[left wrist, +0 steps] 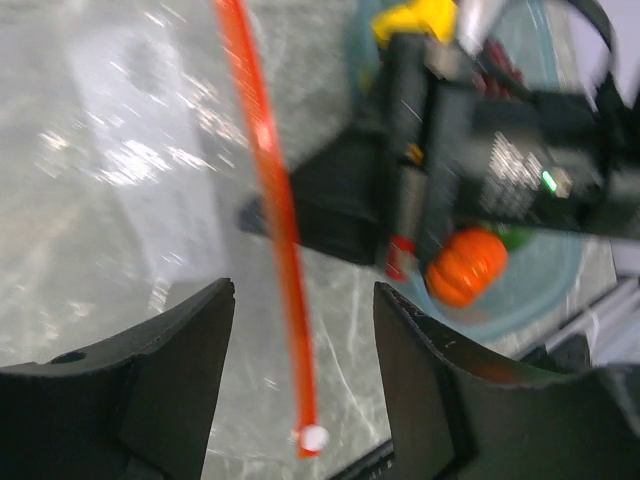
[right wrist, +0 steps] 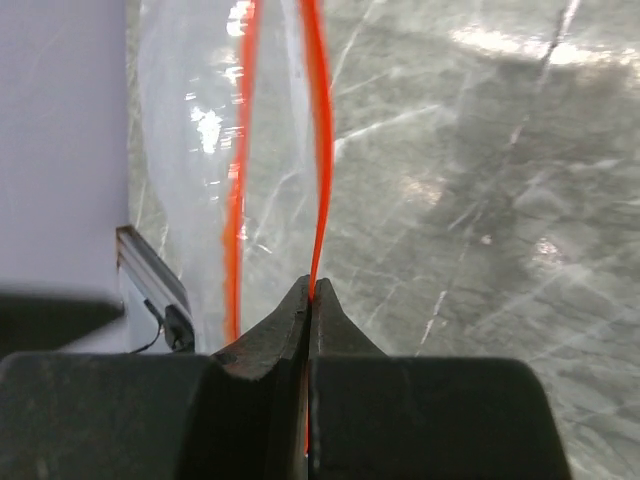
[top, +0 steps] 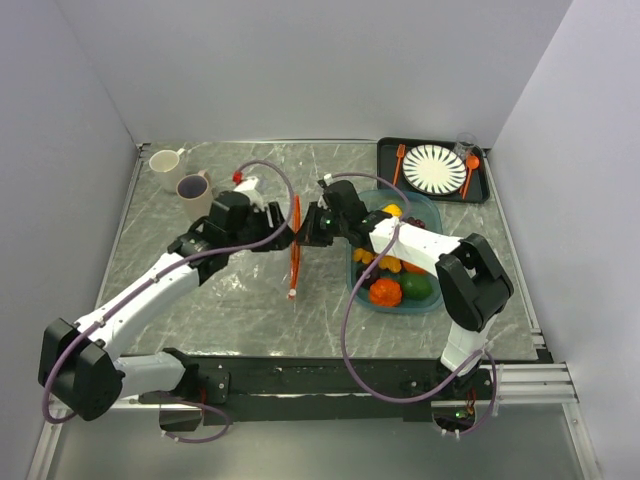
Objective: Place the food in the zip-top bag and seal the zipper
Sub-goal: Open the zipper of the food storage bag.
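One desk [top: 200, 300] carries one teal tray [top: 432, 205] holding the food [top: 385, 292] (at least five pieces, some hidden under the right arm). Just left of it is one zip-top bag [right wrist: 190, 130], its mouth parted. The right end effector [right wrist: 310, 295] is clamped on one lip of the zipper [top: 296, 240]. The left end effector [left wrist: 305, 300] is spread open, with the strip seen between its fingers.
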You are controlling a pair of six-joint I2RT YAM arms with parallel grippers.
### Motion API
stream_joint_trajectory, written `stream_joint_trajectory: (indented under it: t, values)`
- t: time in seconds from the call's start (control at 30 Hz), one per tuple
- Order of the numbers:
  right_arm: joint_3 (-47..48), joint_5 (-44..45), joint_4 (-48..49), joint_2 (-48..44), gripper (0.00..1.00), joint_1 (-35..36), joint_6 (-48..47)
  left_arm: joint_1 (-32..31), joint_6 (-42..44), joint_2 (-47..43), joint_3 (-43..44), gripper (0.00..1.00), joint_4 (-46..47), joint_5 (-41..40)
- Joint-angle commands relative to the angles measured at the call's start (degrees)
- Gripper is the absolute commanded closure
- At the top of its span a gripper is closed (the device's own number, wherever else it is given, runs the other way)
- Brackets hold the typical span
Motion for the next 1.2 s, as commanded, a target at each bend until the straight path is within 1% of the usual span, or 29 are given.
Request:
stream_joint_trajectory:
  t: [0.0,0.13,0.17,0.27,0.4,0.53,0.63,0.8,0.9,0.93,1.0,1.1,1.17]
  values:
    - [3.94,3.33,-1.01,-2.20,1.00,-0.12,0.48,-4.87,1.51,-0.31,2.41,0.36,-0.07,-0.85]
    - [4.73,4.12,-1.98,-2.11,1.00,-0.03,0.48,-9.43,0.28,-0.04,2.24,0.37,-2.71,-7.00]
    - [4.99,4.38,-2.33,-2.11,1.00,-0.12,0.39,-9.80,-0.16,0.74,2.15,0.38,-3.50,-9.89]
    - [5.61,4.91,-3.38,-2.20,1.00,-0.03,0.22,-10.41,-1.22,2.15,1.71,0.40,-7.10,-14.90]
    - [5.35,4.91,-3.48,-2.81,1.00,-0.12,-0.13,-11.29,-1.40,1.01,0.83,0.39,-6.93,-19.56]
    - [4.82,3.78,-2.95,-3.07,1.00,-0.03,0.04,-11.82,0.97,2.32,2.85,0.36,-8.24,-22.48]
    - [5.25,3.51,-3.39,-2.90,1.00,-0.03,0.04,-12.52,2.11,4.44,5.04,0.36,-8.95,-24.06]
    - [5.35,3.07,-3.74,-3.43,1.00,-0.20,-0.49,-13.84,2.29,7.07,6.80,0.36,-8.60,-26.08]
    - [5.08,3.42,-3.74,-3.87,1.00,-0.03,-0.57,-14.80,1.95,9.01,8.21,0.36,-10.44,-29.41]
    - [4.99,3.51,-3.92,-4.04,1.00,-0.03,-0.75,-14.90,1.60,10.14,8.91,0.37,-11.32,-31.69]
    - [5.08,3.16,-4.09,-4.30,1.00,-0.12,-0.93,-15.16,1.59,11.03,9.35,0.37,-12.73,-32.85]
    - [4.47,3.50,-3.57,-5.01,1.00,-0.03,-0.84,-15.69,1.68,12.87,9.97,0.41,-13.96,-35.57]
    - [4.55,3.51,-3.91,-5.19,1.00,-0.03,-1.36,-15.86,1.50,13.84,10.15,0.45,-14.58,-37.15]
